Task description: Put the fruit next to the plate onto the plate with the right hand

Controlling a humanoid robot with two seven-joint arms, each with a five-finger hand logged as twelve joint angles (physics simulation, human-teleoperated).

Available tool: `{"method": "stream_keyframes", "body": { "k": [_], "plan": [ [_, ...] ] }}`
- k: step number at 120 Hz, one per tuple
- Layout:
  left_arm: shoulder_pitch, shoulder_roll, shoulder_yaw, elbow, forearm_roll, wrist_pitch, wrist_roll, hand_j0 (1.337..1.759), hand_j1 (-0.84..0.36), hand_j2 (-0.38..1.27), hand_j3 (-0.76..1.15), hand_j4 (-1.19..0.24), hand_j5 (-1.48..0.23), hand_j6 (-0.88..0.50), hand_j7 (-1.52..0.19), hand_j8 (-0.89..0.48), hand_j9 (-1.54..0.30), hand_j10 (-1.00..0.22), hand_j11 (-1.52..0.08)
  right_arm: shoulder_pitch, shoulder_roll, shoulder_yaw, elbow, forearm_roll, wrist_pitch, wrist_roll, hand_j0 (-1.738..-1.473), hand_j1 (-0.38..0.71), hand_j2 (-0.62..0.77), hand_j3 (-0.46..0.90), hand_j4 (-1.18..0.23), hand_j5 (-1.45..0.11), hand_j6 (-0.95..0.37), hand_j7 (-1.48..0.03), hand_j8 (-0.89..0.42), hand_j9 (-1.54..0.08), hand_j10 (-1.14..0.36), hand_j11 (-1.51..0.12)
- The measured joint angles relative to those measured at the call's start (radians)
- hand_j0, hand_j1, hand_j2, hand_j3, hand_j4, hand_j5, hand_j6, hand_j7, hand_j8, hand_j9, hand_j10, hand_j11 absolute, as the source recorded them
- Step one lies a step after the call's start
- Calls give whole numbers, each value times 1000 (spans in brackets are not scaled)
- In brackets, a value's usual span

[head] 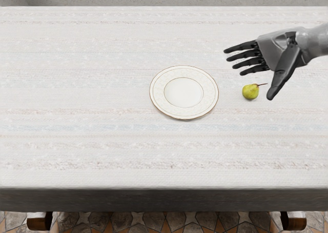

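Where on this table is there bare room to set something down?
Bare white tablecloth lies left of the gold-rimmed white plate and along the near edge in front of it; the plate holds nothing. Crowded only on the right: the yellow-green pear beside the plate, with the grey right hand, fingers spread, close by it.

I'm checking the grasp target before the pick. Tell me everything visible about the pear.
The pear is small and yellow-green, with smooth skin and a thin brown stem pointing right. It lies on its side on the table, just right of the plate and apart from it. Nothing grasps it. The right hand is open up and to its right, thumb tip near the stem.
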Motion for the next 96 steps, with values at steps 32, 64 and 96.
{"method": "stream_keyframes", "body": {
  "k": [32, 64, 96],
  "plan": [
    [1, 0, 0, 0, 0, 0, 0, 1658, 343, 1, 0, -4, -6, -4, -6, -4, -6, -4, -6, -50, 139, 15, -22, -223, -215, -1, -1658, -349, 0, 0, -1, 0, -1, 0, -1, 0, -1, 0],
    [0, 0, 0, 0, 0, 0, 0, 1658, 343, 1, 0, -4, -6, -4, -6, -4, -6, -4, -6, -171, 380, 13, -181, -641, -650, -1, -1658, -349, 0, 0, -2, 0, -3, 0, -2, 0, -2, 0],
    [0, 0, 0, 0, 0, 0, 0, 1658, 343, 1, 0, -4, -6, -4, -6, -4, -6, -4, -6, -256, 433, -22, -252, -768, -707, -1, -1658, -349, 1, 0, -2, 0, -3, 0, -3, 0, -2, 0]
  ]
}}
